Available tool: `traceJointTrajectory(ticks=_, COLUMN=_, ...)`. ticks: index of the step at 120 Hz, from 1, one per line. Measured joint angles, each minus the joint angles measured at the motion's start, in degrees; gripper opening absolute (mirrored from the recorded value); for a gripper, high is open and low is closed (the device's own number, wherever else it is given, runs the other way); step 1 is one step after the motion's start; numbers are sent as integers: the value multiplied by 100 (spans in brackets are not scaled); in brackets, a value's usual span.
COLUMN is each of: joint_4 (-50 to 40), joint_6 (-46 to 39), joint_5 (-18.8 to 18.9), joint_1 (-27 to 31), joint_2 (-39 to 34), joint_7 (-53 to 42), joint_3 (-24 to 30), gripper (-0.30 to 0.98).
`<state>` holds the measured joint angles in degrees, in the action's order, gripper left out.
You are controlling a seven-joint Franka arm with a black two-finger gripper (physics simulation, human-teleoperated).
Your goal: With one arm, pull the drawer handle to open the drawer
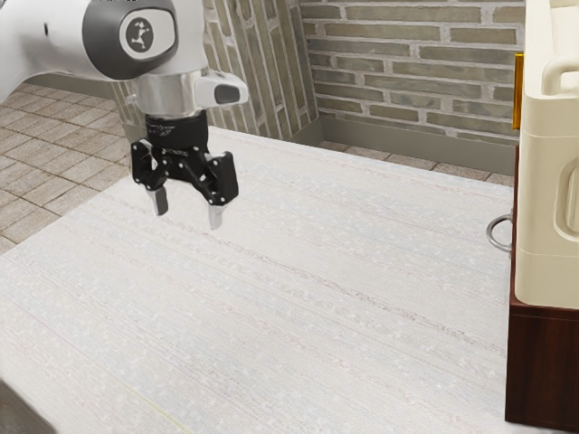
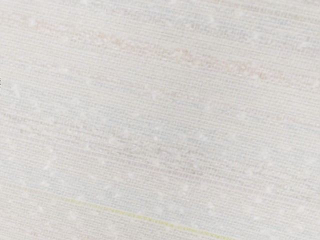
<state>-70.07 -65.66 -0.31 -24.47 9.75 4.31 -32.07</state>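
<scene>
handle (image 1: 489,233) on cabinet (image 1: 545,371), container (image 1: 545,217) on top

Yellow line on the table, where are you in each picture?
Exterior view: the yellow line slants across the tabletop near the bottom edge, toward the exterior view's left.
Wrist view: it runs alongside a pinkish streak on the table, with a wide pale stretch between them.
Shared landmark: the pale, streaky tabletop.
</scene>
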Motion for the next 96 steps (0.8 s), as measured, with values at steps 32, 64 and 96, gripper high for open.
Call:
traceJointTrajectory(ticks=32, joint_4=558, joint_6=-1153, joint_5=-323, joint_1=253, joint_2=-518, joint_7=290, joint_3=20, gripper=69)
traceJointTrajectory(ticks=64, joint_4=405, joint_6=-1613, joint_5=-886, joint_1=333, joint_2=-119, joint_7=945, joint_3=293, gripper=69)
traceJointTrajectory(ticks=96, joint_4=669, joint_6=-2921, joint_5=-2059, joint_1=237, joint_2=1173, joint_7=1227, joint_3=848, gripper=68)
